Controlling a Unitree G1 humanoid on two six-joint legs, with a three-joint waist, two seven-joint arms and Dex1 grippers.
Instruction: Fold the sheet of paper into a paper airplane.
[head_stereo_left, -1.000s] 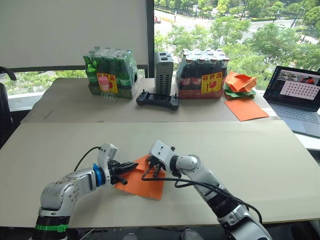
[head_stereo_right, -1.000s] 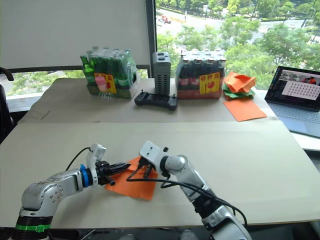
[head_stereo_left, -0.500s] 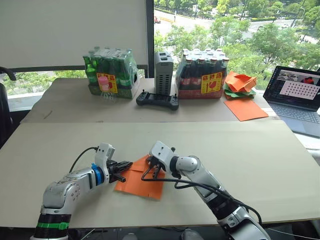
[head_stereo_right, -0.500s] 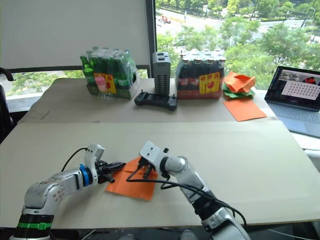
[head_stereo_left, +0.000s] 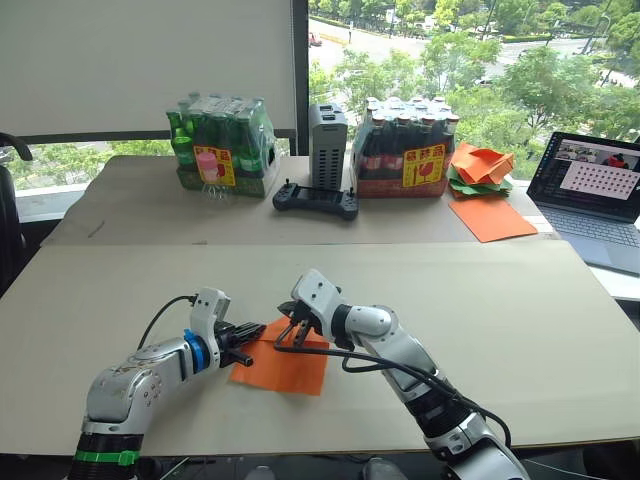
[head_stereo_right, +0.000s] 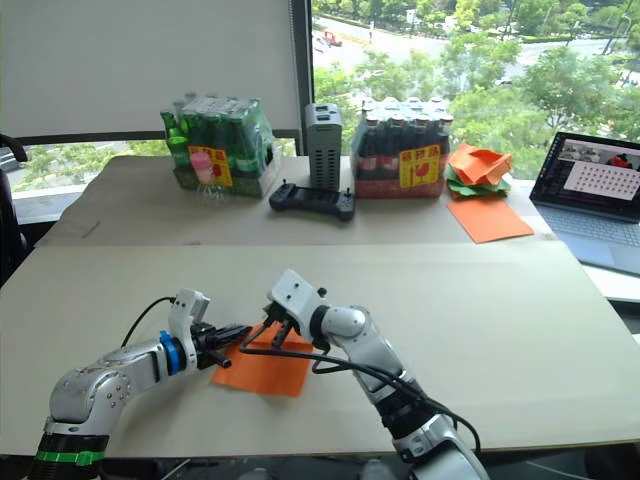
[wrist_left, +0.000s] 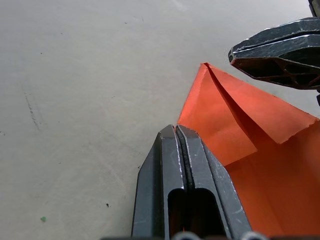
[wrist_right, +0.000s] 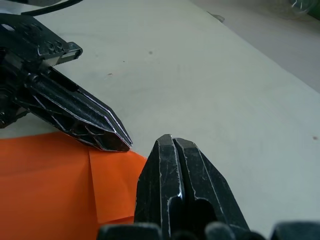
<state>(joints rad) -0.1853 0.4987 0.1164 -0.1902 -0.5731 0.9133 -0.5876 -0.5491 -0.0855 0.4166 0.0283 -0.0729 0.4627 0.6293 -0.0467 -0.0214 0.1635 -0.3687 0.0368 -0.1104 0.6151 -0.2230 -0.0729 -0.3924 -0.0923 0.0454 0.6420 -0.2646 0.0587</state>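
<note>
Right end effector (head_stereo_left: 287, 325) shifted left; both pinched together beside the corner-folded sheet of paper (head_stereo_left: 285, 366).

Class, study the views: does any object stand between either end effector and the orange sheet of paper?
Nothing visible does. The left end effector and right end effector, both shut, sit right at the folded corner of the sheet of paper on the table.

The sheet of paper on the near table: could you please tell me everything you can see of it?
The sheet of paper is thin, matte orange, lying flat on the pale table near the front edge, between the two grippers. Its far corner is folded over into a small flap with a sharp crease, forming a point. The left gripper, fingers closed, rests at the sheet's left edge beside that flap. The right gripper, also closed, sits at the folded corner; whether it presses the paper cannot be told.
</note>
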